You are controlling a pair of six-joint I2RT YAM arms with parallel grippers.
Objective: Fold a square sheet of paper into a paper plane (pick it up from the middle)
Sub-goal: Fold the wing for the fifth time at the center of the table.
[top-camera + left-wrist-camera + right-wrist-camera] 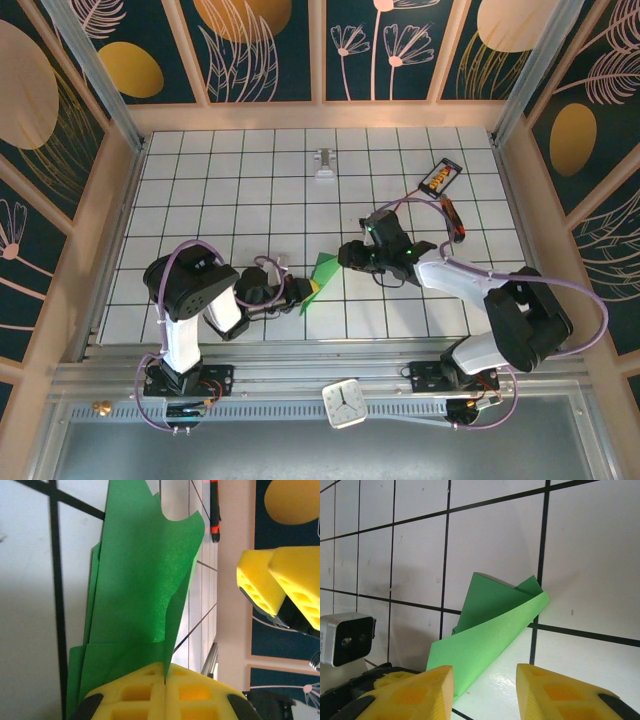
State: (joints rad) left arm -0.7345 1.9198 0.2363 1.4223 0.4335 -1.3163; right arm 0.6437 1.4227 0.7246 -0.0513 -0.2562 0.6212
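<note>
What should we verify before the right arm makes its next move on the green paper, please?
1. Left gripper shut on the green paper: ok, it clamps one edge.
2. Right gripper open: ok, with a clear gap.
3. Right pads touching the paper: cannot tell; a flap lies close by one pad.
4. Folds pressed flat: not ok, the top flap curls up.
5. Screwdriver away from the paper: ok.

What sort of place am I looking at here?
Probably a robot test cell: a gridded white table, patterned walls on a metal frame, and a left arm and right arm bolted at its near edge.
</note>
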